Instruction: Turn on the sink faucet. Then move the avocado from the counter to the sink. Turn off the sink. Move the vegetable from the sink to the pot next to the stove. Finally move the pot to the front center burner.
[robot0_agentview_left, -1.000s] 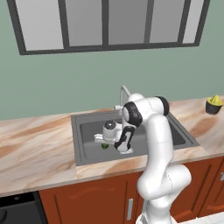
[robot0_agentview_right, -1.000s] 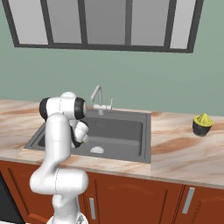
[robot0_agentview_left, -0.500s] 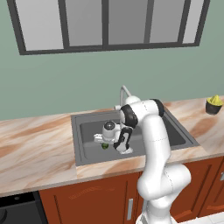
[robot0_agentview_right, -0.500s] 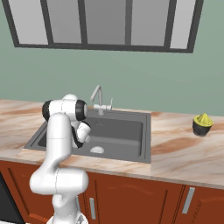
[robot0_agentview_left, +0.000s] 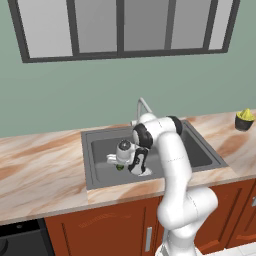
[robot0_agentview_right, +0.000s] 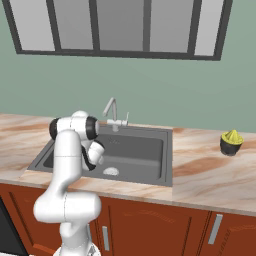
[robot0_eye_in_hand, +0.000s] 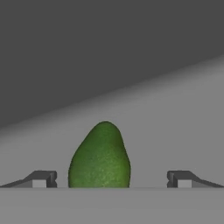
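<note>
The white arm bends down into the sink (robot0_agentview_left: 200, 150), its claw (robot0_eye_in_hand: 111, 179) spread wide with the avocado (robot0_eye_in_hand: 100, 157) lying on the basin floor between the two dark fingertips (robot0_eye_in_hand: 41, 179), neither of which touches it. From the left base view the avocado (robot0_agentview_left: 120, 167) shows as a small dark green spot just under the hand, in the left half of the basin, left of the pale drain (robot0_agentview_right: 111, 171). The sink faucet (robot0_agentview_right: 114, 112) stands at the far rim; no stream of water can be made out, though at this size it is hard to be sure whether the tap is on or off. With the fruit off the tabletop (robot0_agentview_left: 40, 165) and in the basin, the move to the sink looks done. Judging by the claw's pose around the fruit, the step in hand is likely picking it up for the pot. Carrying it to the pot and shifting the pot onto the front center burner remain. A dark bowl (robot0_agentview_right: 231, 142) with a yellow-green thing sits far right.
</note>
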